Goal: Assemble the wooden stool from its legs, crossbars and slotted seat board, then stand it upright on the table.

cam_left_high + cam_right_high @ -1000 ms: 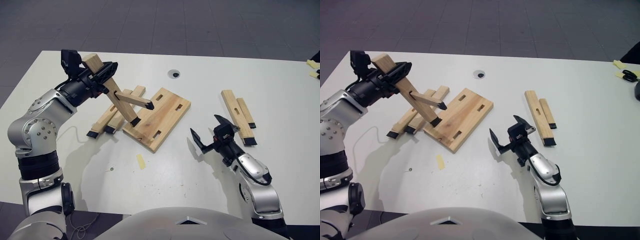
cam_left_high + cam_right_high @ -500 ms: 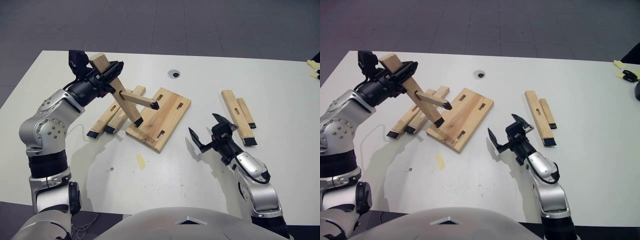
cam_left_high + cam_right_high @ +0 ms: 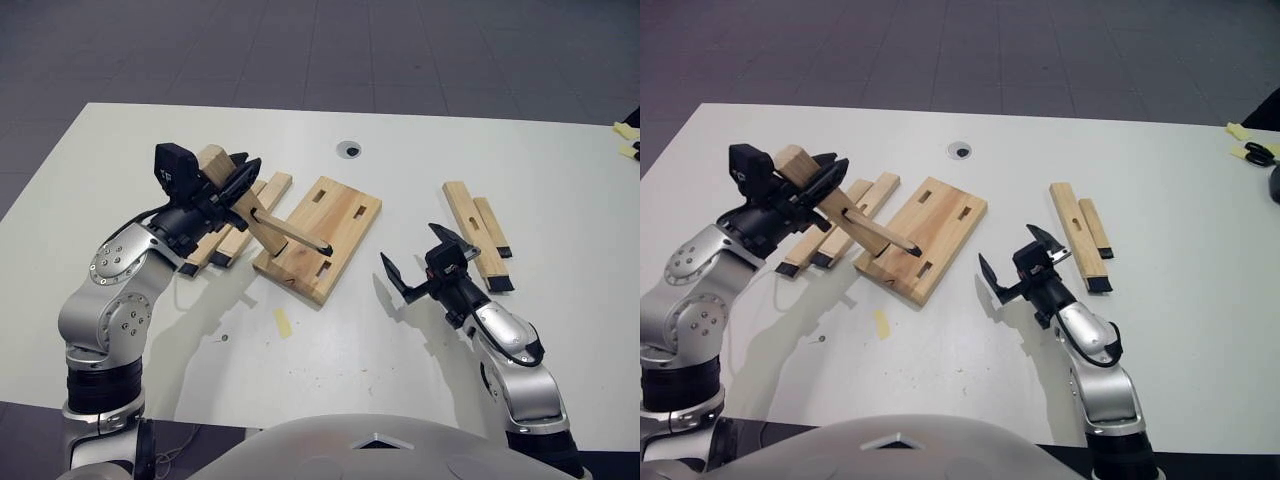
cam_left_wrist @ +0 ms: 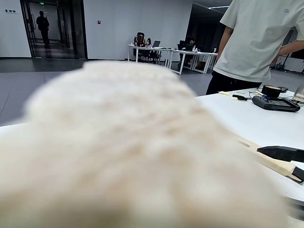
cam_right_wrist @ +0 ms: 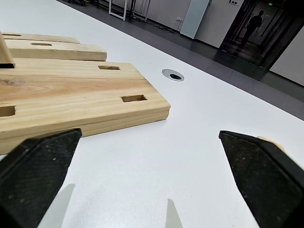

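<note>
Two grippers over white table (image 3: 350,350). Left gripper (image 3: 240,185) clamped on wooden leg (image 3: 865,228). Leg tilted, low tip at seat board (image 3: 345,232); cannot tell if touching. Seat board flat in middle of table. Two more legs (image 3: 228,240) lie just left of it. Right gripper (image 3: 412,255) fingers wide apart, holding nothing, right of board. Two wood pieces (image 3: 475,225) lie near it.
</note>
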Robot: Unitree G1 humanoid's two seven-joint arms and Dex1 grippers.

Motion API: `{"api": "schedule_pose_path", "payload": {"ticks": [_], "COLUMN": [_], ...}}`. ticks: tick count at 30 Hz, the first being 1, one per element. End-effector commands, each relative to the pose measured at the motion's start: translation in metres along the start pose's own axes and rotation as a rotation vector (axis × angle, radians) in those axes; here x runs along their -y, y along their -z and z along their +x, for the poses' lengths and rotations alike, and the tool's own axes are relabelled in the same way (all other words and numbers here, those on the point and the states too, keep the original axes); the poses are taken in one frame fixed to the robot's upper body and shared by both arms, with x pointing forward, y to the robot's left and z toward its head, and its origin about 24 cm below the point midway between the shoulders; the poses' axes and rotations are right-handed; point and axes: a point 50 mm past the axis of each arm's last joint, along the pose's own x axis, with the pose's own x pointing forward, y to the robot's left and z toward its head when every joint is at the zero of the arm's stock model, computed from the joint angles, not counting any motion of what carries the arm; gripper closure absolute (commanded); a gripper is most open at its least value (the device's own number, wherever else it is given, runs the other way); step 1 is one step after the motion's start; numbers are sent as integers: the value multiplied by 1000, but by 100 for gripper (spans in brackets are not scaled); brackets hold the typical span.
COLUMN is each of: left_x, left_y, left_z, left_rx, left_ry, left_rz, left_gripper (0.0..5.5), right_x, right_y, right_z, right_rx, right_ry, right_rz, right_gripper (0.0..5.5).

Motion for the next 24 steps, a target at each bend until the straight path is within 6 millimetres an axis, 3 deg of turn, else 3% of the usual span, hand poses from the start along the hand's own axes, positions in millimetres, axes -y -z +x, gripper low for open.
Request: {"api": "schedule_pose_path", "payload": {"ticks": [1, 9, 12, 19, 24], "left_x": [0, 3, 1, 1, 7], "left_y": [45, 21, 8, -63, -114], "left_z": [-7, 15, 20, 45, 50], "left_rx": [-224, -93, -39, 206, 337], "left_ry": [-66, -71, -91, -77, -2], "left_rz": [-66, 53, 57, -1, -57], "left_gripper": [450, 450, 392, 271, 185], "right_x": [3, 6, 6, -1, -3], "right_y": [-3, -7, -7, -3, -1], "right_z": [1, 6, 7, 9, 9], "right_rx": [12, 29, 27, 20, 14], "right_ry": [19, 41, 32, 19, 19], "right_rz": [-18, -30, -33, -10, -6], "right_gripper": [10, 10, 10, 10, 10]}}
